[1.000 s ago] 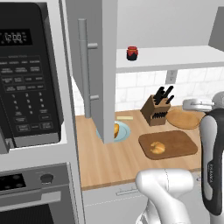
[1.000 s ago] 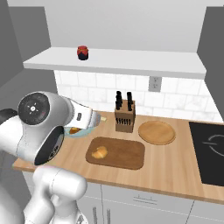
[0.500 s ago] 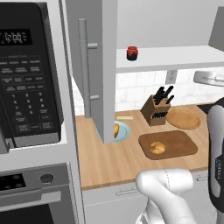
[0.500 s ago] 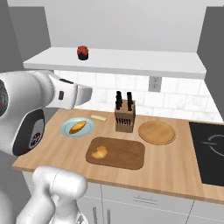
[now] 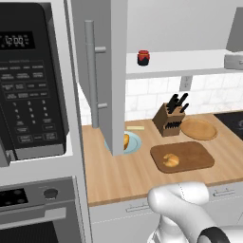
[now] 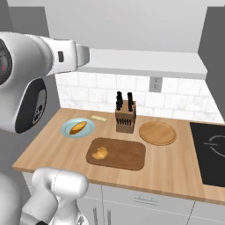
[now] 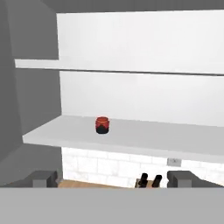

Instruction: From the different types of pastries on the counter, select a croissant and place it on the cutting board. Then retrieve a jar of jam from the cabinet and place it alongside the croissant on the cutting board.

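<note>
Gripper: your gripper (image 7: 112, 178) points straight at the open cabinet, its two fingers spread wide near the bottom corners of the hand view, with nothing between them.
Jam jar: the dark red jar (image 7: 102, 125) stands upright on the cabinet's lower white shelf (image 7: 144, 139), well ahead of your fingers and a little to their left; from the left base view you see it (image 5: 143, 57) on that shelf just beside the open door (image 5: 105, 71).
Croissant: the golden-tan croissant (image 6: 100, 153) lies on the left part of the dark brown cutting board (image 6: 127, 153).
Other pastry: a brighter orange pastry (image 6: 78, 127) rests on a pale blue plate (image 6: 69, 130) to the left of the board, with a small yellow stick (image 6: 99, 118) lying on the counter (image 6: 167, 167) behind it.
Around the board: you have a knife block (image 6: 125, 117) behind the board and a round wooden disc (image 6: 157, 132) to its right.
Left flank: a black microwave (image 5: 31, 90) sits left of the cabinet door.
</note>
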Robot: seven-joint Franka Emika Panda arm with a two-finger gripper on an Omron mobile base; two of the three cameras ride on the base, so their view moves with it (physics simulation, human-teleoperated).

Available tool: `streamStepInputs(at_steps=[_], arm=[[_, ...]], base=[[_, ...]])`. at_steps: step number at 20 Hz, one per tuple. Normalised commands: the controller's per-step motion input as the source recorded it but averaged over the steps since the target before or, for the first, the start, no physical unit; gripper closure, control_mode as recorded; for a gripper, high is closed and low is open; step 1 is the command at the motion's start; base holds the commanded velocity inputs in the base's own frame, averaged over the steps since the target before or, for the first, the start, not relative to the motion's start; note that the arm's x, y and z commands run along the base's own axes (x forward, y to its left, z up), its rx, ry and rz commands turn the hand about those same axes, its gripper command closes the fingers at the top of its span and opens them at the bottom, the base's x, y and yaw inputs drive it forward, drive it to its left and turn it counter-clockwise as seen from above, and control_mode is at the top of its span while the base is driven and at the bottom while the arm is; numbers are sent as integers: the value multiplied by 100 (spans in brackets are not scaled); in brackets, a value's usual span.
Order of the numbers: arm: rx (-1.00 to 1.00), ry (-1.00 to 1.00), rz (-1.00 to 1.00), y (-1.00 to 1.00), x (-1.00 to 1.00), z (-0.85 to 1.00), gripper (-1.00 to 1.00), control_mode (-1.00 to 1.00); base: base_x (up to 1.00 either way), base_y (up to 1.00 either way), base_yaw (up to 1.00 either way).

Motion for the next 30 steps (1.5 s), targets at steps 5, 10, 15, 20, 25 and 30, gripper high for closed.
streamStepInputs(at_steps=[5,10,15,20,25,30], arm=[[0,0,0,3,5,-5,-100,-100],[-1,0,0,21,11,-33,-100,-100],[8,-1,-6,18,55,-90,-100,-100],[0,3,0,33,41,-17,-100,-100],[11,-1,0,4,46,-12,-100,-100],[7,6,0,24,68,-9,-100,-100]], base=[[0,0,0],[0,0,0],[0,0,0],[0,0,0],[0,0,0],[0,0,0]])
